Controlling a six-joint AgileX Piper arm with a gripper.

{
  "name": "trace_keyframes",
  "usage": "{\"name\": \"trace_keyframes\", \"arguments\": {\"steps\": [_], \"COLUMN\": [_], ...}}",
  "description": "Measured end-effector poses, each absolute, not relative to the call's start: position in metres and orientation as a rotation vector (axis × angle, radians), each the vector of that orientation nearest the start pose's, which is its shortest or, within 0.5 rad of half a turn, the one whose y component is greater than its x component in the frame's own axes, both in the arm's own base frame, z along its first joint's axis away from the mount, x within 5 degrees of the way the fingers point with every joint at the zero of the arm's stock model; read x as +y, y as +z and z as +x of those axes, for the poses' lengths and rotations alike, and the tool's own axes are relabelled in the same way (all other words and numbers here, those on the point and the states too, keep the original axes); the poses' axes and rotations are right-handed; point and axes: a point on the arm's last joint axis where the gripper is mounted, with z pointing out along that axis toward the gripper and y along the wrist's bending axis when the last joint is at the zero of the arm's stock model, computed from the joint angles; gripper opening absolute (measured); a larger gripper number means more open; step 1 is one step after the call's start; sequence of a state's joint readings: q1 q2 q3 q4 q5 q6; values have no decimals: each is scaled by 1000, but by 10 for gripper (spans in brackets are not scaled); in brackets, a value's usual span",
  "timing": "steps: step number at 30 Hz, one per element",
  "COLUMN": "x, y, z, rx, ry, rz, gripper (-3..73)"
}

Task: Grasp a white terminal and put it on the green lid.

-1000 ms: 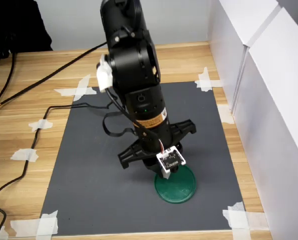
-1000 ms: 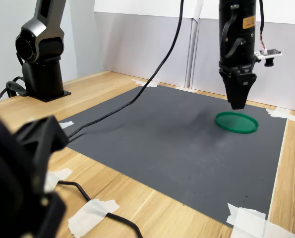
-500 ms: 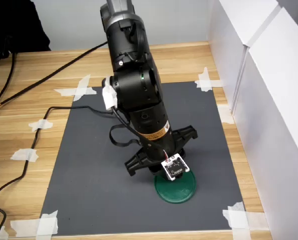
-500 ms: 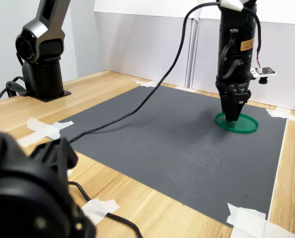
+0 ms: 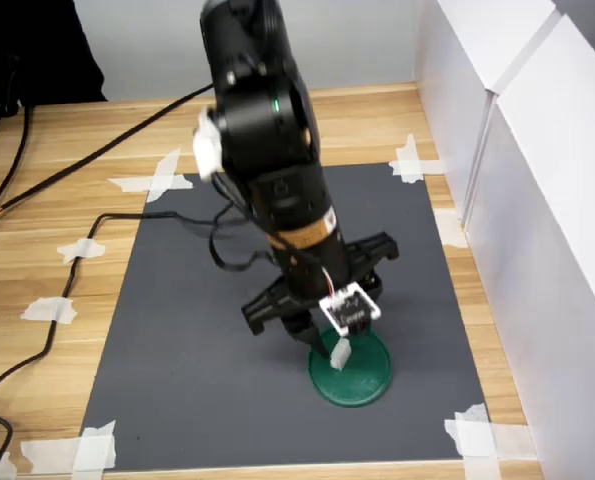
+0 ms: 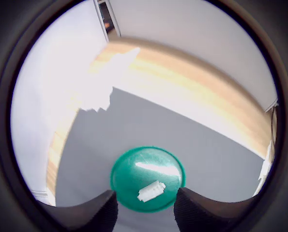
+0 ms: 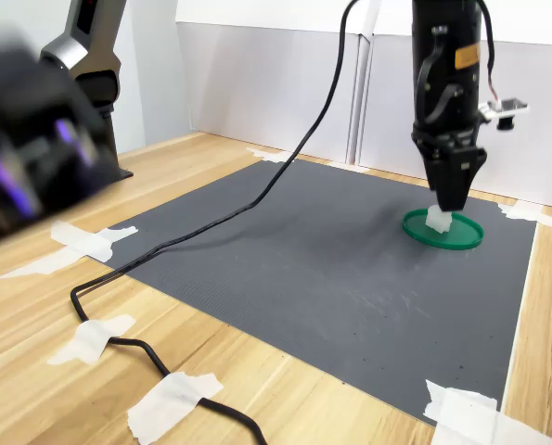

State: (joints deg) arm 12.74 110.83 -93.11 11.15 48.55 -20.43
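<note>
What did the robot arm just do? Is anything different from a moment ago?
The tool dipped down to the green lid, then lifted again. It let go of the white terminal, which now lies on the lid in all three views. The wrist view shows the terminal lying free between the parted fingers. The lid, the dark mat and the tape scraps are where they were.

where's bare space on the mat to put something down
The dark grey mat is bare between the black cable and the round dark-green plastic lid. It is crowded at the lid, where the tiny white plastic terminal sits under the pincer.
</note>
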Motion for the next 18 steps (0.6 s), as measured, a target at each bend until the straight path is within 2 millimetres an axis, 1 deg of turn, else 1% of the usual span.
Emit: {"name": "trace_keyframes", "arguments": {"steps": [2,4,5,6,9,12,14,17,18], "x": [103,97,94,91,77,56,39,16,11], "y": [282,296,301,304,313,320,320,314,312], "z": [400,381,371,362,329,290,263,222,212], "rx": [2490,2446,2425,2406,2339,2248,2197,2122,2098], "ry": [179,155,142,130,127,142,130,75,60], "rz": [-612,-589,-575,-560,-464,-292,-195,-96,-74], "gripper": [462,391,355,306,157,40,7,-9,-11]}}
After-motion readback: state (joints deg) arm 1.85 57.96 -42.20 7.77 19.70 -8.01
